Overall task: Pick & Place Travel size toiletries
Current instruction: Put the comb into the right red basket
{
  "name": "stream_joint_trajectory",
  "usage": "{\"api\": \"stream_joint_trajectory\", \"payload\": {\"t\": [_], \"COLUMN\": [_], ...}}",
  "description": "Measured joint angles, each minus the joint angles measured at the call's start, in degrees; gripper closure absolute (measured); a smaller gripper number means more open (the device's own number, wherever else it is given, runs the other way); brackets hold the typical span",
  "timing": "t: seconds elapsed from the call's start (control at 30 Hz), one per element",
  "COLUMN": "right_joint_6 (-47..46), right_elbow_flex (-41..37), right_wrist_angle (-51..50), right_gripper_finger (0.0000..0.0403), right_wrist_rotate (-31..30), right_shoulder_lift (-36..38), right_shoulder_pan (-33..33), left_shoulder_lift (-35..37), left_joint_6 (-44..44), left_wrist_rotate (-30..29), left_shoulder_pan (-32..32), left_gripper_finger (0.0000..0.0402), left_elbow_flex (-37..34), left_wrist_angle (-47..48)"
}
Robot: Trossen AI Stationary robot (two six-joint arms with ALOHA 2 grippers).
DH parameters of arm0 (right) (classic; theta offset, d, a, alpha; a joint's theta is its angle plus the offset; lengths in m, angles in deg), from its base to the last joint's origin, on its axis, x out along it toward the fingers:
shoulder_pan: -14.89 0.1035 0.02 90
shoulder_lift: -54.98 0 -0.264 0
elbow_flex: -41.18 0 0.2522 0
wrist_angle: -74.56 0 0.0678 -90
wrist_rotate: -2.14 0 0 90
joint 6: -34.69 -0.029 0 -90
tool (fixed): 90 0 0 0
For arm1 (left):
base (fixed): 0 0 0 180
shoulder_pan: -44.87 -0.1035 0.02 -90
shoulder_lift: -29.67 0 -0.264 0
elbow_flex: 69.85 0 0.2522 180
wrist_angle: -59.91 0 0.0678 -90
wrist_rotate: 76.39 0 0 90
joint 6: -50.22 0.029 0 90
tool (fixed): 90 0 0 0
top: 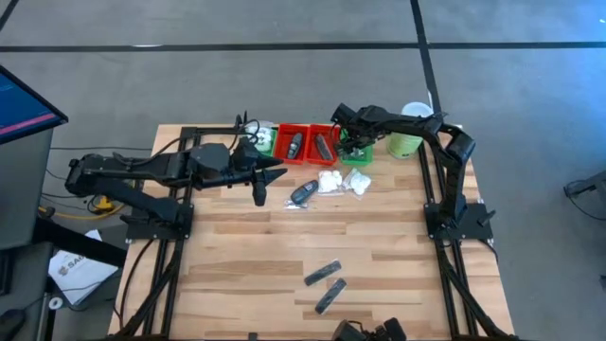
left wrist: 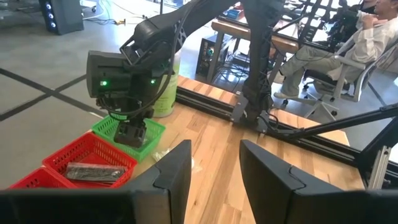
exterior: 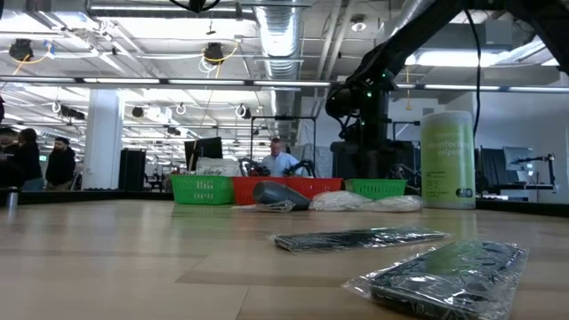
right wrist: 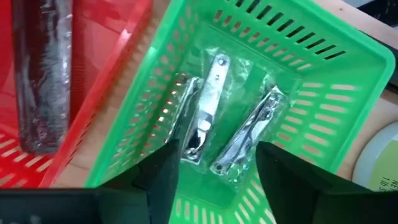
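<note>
The right gripper (top: 354, 144) hangs with its fingers spread apart over the green plastic basket (right wrist: 323, 109) at the far right of the tray row, where three silvery metal pieces in clear wrap (right wrist: 208, 109) lie on the basket floor. The left gripper (top: 268, 175) hovers left of the red trays (top: 305, 144), its fingers parted around nothing. White soft packets (top: 343, 181) and a black oval piece (top: 303, 194) lie just near of the trays, and two dark grey flat bars (top: 327, 284) sit close together at the table's near side.
</note>
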Motion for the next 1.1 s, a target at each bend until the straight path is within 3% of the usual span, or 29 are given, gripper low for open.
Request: {"api": "stream_joint_trajectory", "payload": {"t": [0.27, 0.53, 0.83, 1.03, 1.1], "right_joint_6": [1.52, 5.93, 12.9, 13.52, 14.28], "right_elbow_flex": [5.72, 18.22, 29.43, 33.18, 34.09], "right_wrist_angle": [-2.96, -6.23, -7.09, -7.73, -7.87], "right_gripper_finger": [0.0181, 0.0206, 0.0305, 0.0387, 0.0398], "right_wrist_rotate": [0.04, 0.01, 0.04, 0.04, 0.04], "right_shoulder_lift": [0.02, 0.06, 0.11, 0.11, 0.11], "right_shoulder_pan": [2.11, 4.42, 8.84, 11.67, 12.57], "left_shoulder_lift": [0.0, 0.0, 0.0, 0.0, 0.0], "left_joint_6": [0.02, 0.48, 0.5, 0.5, 0.5], "left_wrist_rotate": [0.01, 0.04, 0.21, 0.19, 0.17], "left_shoulder_pan": [0.0, 0.0, -0.7, -0.7, -0.7], "left_gripper_finger": [0.0275, 0.0275, 0.0275, 0.0275, 0.0275], "left_elbow_flex": [0.01, 0.01, 0.01, 0.01, 0.01], "left_wrist_angle": [0.19, 0.23, 0.17, 0.17, 0.16]}}
